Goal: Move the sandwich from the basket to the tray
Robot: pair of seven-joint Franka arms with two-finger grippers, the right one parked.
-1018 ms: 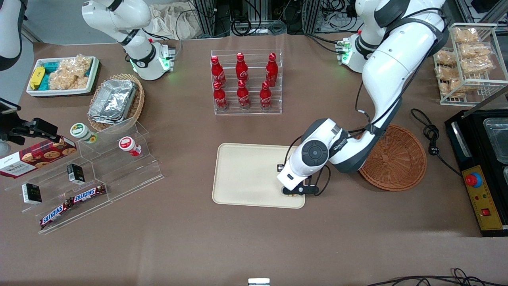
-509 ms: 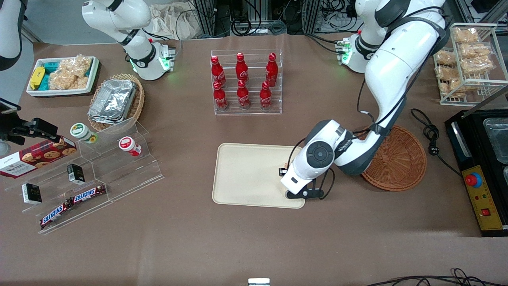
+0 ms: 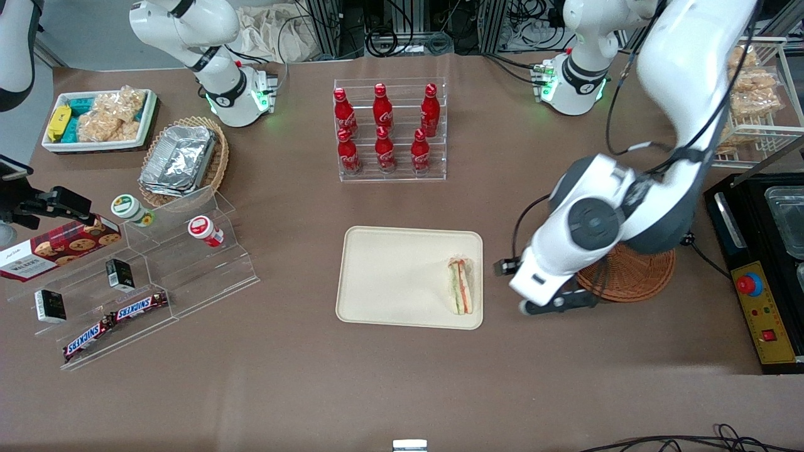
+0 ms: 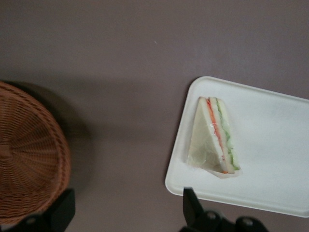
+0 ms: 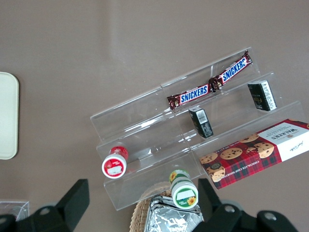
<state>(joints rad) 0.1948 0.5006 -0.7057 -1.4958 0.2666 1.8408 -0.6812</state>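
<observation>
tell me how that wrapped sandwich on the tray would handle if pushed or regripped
The sandwich probably squashes easily: pale soft bread. Its clear wrap likely makes it slippery. Standing on edge on the tray, it could tip. The gripper, open, hangs between basket and tray.

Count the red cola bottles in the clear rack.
6, all upright in the clear acrylic rack, farther from the front camera than the tray. Upper step. Lower step. None appear hidden. The gripper hangs open above the table.

Brown table [image 3: 402, 376] bears tray [image 3: 389, 276], basket [image 3: 634, 276], gripper [image 3: 534, 301] above
</observation>
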